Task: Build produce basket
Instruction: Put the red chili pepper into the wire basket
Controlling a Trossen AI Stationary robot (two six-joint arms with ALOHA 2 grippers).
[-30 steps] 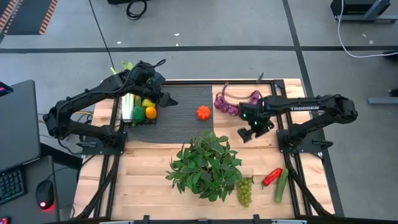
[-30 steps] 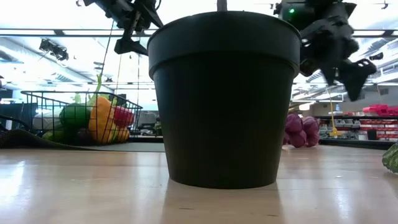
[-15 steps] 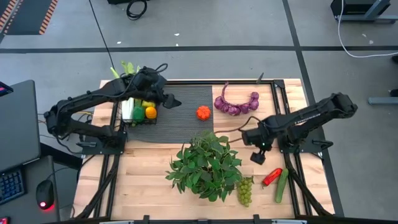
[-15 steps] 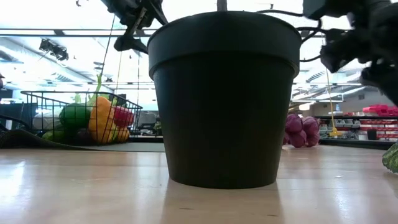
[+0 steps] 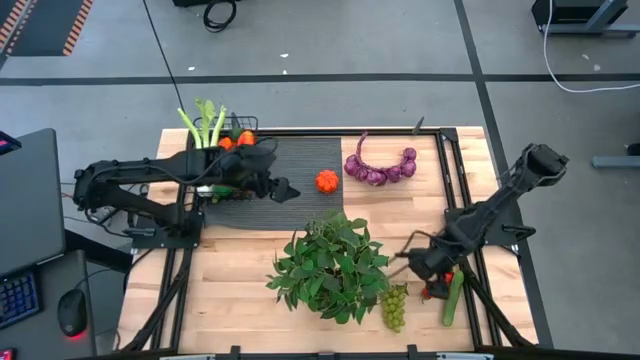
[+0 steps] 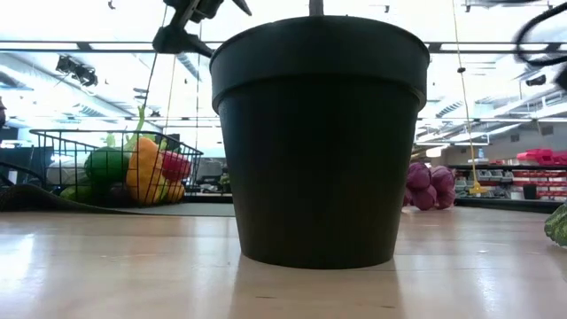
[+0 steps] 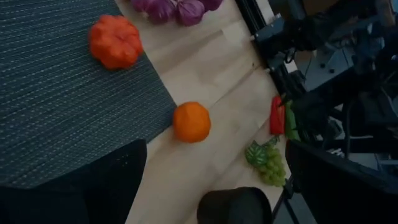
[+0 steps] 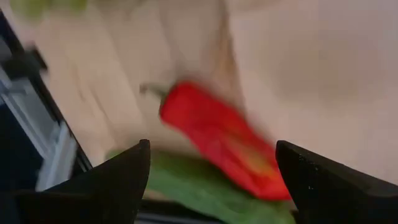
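right wrist: red pepper (image 8: pixel 217 144) between claw (image 8: pixel 211 180) fingers

A pale wooden surface (image 5: pixel 250 300) framed by black rails stands on a grey concrete floor (image 5: pixel 330 40) crossed by dark tape lines (image 5: pixel 300 77). At the far left, a hazard-striped floor mat (image 5: pixel 40 25) lies on the concrete; coiled black cables (image 5: pixel 218 14) rest nearby, and a white cable (image 5: pixel 590 75) trails at the far right. On the left side, a dark desk carries a monitor (image 5: pixel 25 200), a keyboard (image 5: pixel 18 297) and a mouse (image 5: pixel 69 315). Seen level across the wood, the room opens into a bright hall with ceiling beams (image 6: pixel 80 46), strip lighting and red-stocked shelving (image 6: pixel 540 173) on the right.
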